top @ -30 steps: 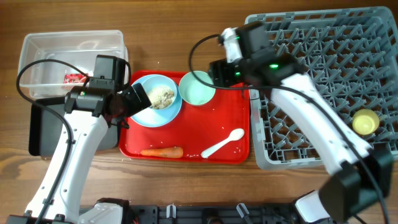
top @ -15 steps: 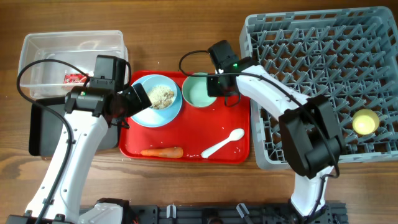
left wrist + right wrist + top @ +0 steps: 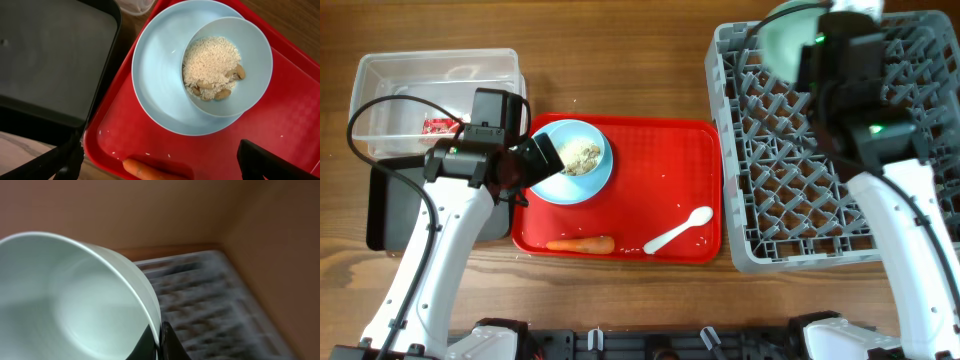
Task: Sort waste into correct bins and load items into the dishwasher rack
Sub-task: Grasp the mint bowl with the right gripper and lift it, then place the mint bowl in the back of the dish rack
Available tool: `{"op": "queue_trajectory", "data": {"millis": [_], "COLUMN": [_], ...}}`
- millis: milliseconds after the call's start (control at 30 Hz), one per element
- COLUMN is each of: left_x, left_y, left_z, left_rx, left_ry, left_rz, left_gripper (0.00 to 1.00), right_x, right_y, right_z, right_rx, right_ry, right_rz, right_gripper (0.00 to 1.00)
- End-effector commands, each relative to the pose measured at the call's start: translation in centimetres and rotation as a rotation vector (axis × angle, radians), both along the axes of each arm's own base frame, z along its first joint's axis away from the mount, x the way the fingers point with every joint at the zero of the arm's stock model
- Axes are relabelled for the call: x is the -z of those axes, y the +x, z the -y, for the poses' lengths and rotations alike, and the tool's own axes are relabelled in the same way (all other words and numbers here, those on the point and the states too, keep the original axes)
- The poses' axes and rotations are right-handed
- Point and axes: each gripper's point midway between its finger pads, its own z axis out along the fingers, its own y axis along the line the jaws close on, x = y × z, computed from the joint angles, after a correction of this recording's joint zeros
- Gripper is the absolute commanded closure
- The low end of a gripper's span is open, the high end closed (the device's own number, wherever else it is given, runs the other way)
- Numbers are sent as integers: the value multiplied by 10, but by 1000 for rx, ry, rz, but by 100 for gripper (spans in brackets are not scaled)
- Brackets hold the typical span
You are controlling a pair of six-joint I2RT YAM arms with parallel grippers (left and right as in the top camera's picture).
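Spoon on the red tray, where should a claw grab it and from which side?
Take the spoon by the middle of its thin handle, coming straight down from above. It lies flat on the tray, slanting from bowl end at upper right to handle tip at lower left, so the grip should close across that line. The carrot lies clear of the tip.

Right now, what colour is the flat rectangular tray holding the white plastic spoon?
Bright red. The rectangular plastic serving tray shows best in the overhead view.
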Motion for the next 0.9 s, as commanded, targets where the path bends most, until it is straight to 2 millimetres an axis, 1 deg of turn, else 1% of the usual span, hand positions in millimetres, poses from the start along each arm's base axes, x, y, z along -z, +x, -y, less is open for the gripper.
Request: {"op": "queue_trajectory", "data": {"millis": [0, 67, 100, 133, 167, 200, 233, 267, 300, 333, 367, 467, 533, 600, 633, 700, 767, 800, 833, 867], "left_x": [-3, -3, -4, -4, -5, -6, -6, -7, -7, -7, -7, -8, -8, -9, -9, -8, -8, -8, -8, -9], "left_y": [4, 5, 6, 7, 9, 11, 13, 13, 13, 13, 13, 17, 17, 18, 18, 17, 17, 17, 17, 18], "left_z": [-1, -1, -1, -1, 0, 0, 0, 0, 0, 0, 0, 1, 1, 1, 1, 1, 1, 1, 1, 1], "left_rx": [-18, -18, -18, -18, -18, -18, -18, -18, -18, -18, -18, -18, -18, -18, -18, -18, -18, -18, -18, -18], "left_ry": [-7, -8, -9, -10, -11, -12, -14, -13, -13, -13, -13, -16, -16, -16, -17, -16, -16, -16, -17, -17], "left_rz": [16, 23, 26, 31, 41, 48, 56, 57, 57, 57, 57, 76, 76, 79, 80, 75, 75, 76, 77, 78], "left_gripper": [0, 0, 0, 0, 0, 0, 0, 0, 0, 0, 0, 1, 1, 1, 1, 2, 2, 2, 2, 2], "right_x": [-15, -18, -18, -14, -4, 2, 13, 24, 39, 49, 69, 119, 140, 154, 166, 181, 189, 193, 197, 202], "right_y": [2, 3, 2, 0, -9, -12, -14, -13, -8, -5, 0, 15, 20, 20, 24, 30, 28, 26, 22, 20], "right_z": [74, 120, 135, 159, 197, 211, 232, 243, 254, 259, 264, 263, 258, 247, 235, 218, 205, 200, 196, 190], "right_rx": [158, 269, 305, 371, 534, 601, 675, 702, 710, 708, 705, 685, 665, 668, 619, 531, 523, 524, 534, 540], "right_ry": [-206, -244, -267, -312, -373, -393, -445, -479, -498, -504, -503, -485, -484, -442, -402, -369, -345, -332, -312, -274], "right_rz": [-27, -14, -23, -54, -93, -106, -161, -210, -252, -279, -314, -381, -416, -399, -415, -466, -479, -490, -495, -489], "right_gripper": [96, 96, 96, 96, 96, 96, 96, 96, 95, 96, 96, 96, 96, 96, 96, 96, 96, 93, 84, 84]}}
